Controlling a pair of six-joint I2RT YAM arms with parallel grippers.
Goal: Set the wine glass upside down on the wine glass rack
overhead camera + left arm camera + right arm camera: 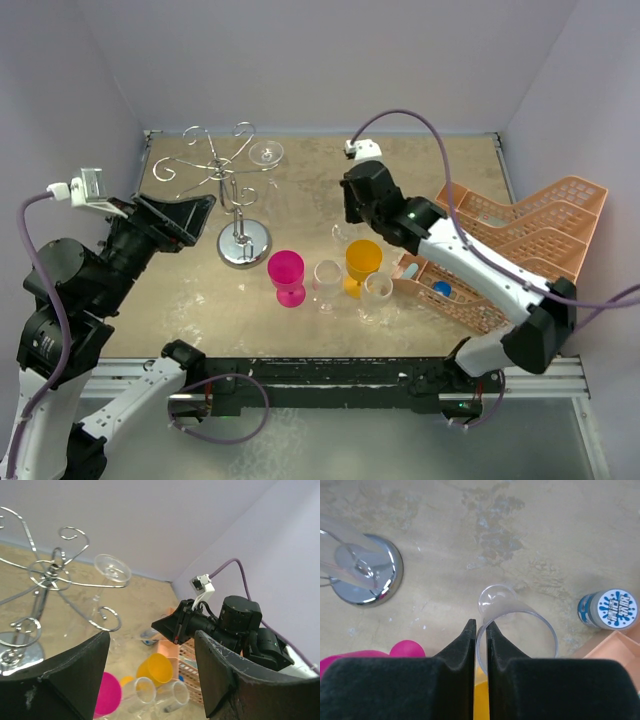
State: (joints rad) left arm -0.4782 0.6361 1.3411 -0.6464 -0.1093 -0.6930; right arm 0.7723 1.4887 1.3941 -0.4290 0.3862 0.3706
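In the right wrist view a clear wine glass [516, 614] stands upright on the table. My right gripper [480, 626] is shut on the left side of its rim, one finger inside the bowl and one outside. From above, that gripper [352, 215] hangs behind the orange glass [363, 260]. The chrome wine glass rack [243, 243] stands at the back left. Another clear glass [266, 153] hangs upside down from one of its scroll arms. My left gripper [176, 220] is open beside the rack, holding nothing. Its view looks past the rack's arms [47, 575].
A pink glass [286, 275] and two clear glasses [327, 283] [377, 293] stand beside the orange one. A peach plastic crate [520, 230] lies at the right. A small blue-labelled bottle [609, 609] stands by the crate's corner.
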